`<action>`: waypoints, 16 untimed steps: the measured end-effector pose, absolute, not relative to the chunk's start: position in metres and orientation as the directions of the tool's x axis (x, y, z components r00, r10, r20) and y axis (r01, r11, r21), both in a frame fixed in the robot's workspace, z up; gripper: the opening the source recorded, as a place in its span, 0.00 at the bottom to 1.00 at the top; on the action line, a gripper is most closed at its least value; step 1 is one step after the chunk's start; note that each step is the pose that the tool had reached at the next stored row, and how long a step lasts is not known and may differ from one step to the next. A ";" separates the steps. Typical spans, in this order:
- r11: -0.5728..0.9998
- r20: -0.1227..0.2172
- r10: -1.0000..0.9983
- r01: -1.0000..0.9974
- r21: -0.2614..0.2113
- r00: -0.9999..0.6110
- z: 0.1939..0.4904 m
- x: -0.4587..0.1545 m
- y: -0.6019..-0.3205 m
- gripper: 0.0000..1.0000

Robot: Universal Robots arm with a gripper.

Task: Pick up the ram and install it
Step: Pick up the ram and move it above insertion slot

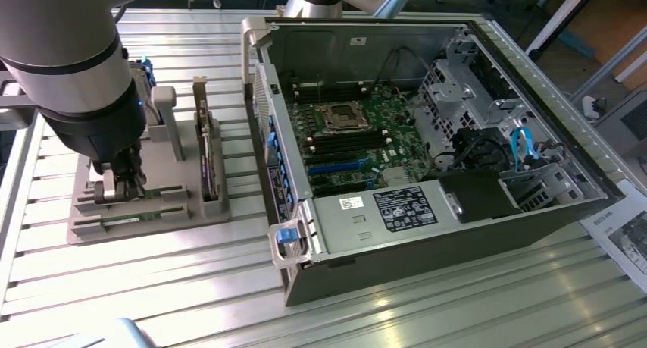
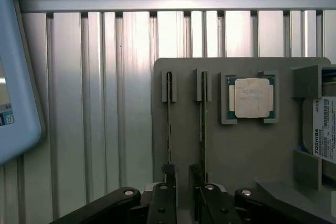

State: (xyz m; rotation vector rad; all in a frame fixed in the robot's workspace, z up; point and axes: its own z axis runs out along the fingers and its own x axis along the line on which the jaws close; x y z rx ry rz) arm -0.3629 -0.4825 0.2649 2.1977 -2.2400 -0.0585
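Two ram sticks stand on edge in the slots of a grey holder [image 2: 236, 150]: one ram [image 2: 169, 119] and a second like it [image 2: 202, 119] beside it. My gripper [image 2: 182, 176] is open, low over the near ends of both sticks. One fingertip [image 2: 168, 174] covers the end of the first stick, and the other sits just beside the second. I cannot see anything gripped. In the exterior view the gripper [image 1: 121, 187] hangs over the holder [image 1: 142, 223] at the left, beside the open computer case [image 1: 425, 136] and its motherboard [image 1: 354, 136].
The holder also carries a square silver processor [image 2: 251, 97] and a hard drive [image 2: 325, 135]. A dark card [image 1: 207, 155] stands on edge on the holder's side nearest the case. The case's tall wall [image 1: 265, 136] faces the holder. A pale blue object [image 2: 16, 77] lies on the ribbed aluminium table [image 2: 94, 103].
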 end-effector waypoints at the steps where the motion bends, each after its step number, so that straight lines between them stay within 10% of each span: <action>1: 0.019 -0.024 -1.000 -0.999 0.029 -0.019 0.265 -0.362 -0.483 0.25; 16: 0.019 -0.024 -1.000 -0.999 0.029 -0.019 0.261 -0.361 -0.483 0.25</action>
